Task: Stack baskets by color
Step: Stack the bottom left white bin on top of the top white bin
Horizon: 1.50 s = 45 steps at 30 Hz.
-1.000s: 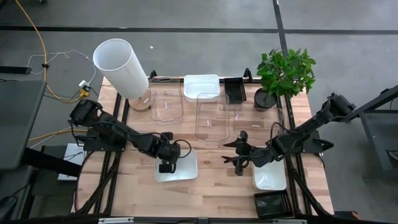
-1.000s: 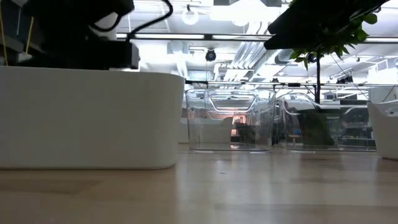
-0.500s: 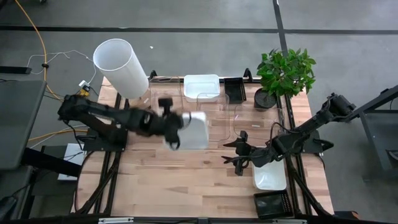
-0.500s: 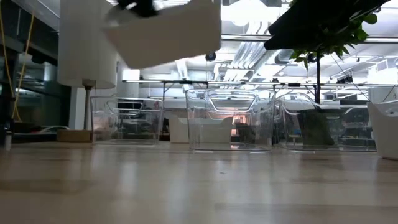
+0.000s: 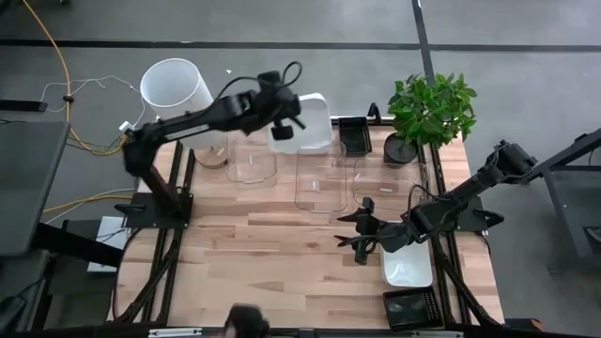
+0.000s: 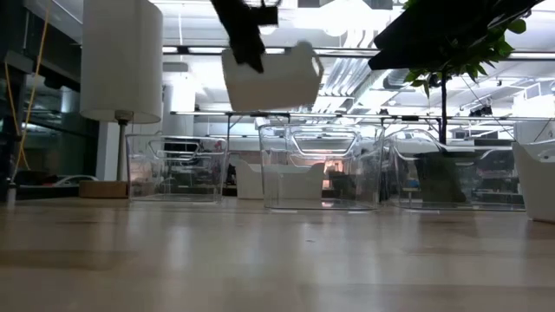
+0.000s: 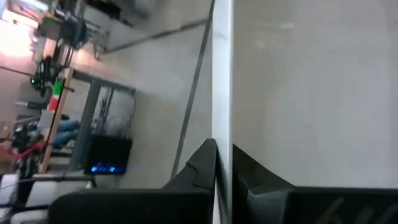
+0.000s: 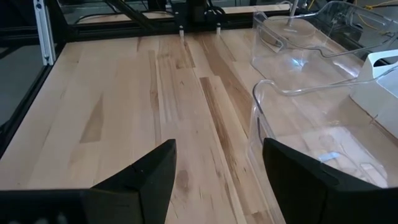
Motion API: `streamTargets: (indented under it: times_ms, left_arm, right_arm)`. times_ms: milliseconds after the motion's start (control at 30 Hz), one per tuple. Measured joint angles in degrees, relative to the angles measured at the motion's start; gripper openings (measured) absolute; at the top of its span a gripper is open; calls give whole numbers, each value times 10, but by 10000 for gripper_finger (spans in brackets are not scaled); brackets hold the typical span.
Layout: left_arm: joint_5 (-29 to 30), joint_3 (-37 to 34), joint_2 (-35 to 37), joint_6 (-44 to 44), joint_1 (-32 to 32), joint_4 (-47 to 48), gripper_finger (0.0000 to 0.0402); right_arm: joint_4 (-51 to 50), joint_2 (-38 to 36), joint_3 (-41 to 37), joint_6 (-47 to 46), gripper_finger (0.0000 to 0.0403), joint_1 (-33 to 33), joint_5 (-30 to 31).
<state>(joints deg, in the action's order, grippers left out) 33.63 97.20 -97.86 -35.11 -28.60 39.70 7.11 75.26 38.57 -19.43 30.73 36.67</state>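
Wooden table (image 5: 282, 263) held three clear baskets (image 5: 317, 176) along its far half. Above the far edge, the left gripper (image 5: 282, 111) was clamped on a white basket (image 5: 305, 122), carried aloft directly over the far white basket. The right gripper (image 5: 362, 235) waited near the middle, fingers apart.

Left gripper (image 5: 285, 120) is raised over the table's far edge, holding a basket (image 5: 312, 120) in the air above the back row (its wall sits clamped between the fingers in the left wrist view). On the table (image 5: 282, 272) below: three see-through bins (image 5: 319, 176) side by side across the far-middle, a black slotted basket (image 5: 354, 136) behind them. Big cylinder (image 5: 174, 89) at far-left corner, potted plant (image 5: 427, 113) at far-right. Right gripper (image 5: 362, 239) hangs near-right, w/ another basket (image 5: 408, 268) just right of it and a slotted basket (image 5: 411, 306) at the near-right corner.
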Motion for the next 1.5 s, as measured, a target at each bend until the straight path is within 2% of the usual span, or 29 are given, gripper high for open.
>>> streamTargets:
  times_ms: [267,500,667,967,1233,1500]
  left_arm:
    - [-38,90,-133,-39,-54,-29,0]
    - [-83,151,-201,-49,-83,-31,0]
    - [-85,154,-217,-65,-98,-2,0]
    - [-190,153,-217,-21,-134,27,0]
    - [-212,152,-220,-44,-137,64,0]
    - [-212,152,-255,-45,-128,71,0]
  right_arm:
    - [0,0,0,-13,227,0,3]
    - [-20,0,0,-36,227,0,3]
    - [-30,6,0,-47,227,0,3]
    - [-30,48,0,-50,227,0,5]
    - [-22,58,0,-60,227,0,9]
    - [-9,58,0,-60,227,0,9]
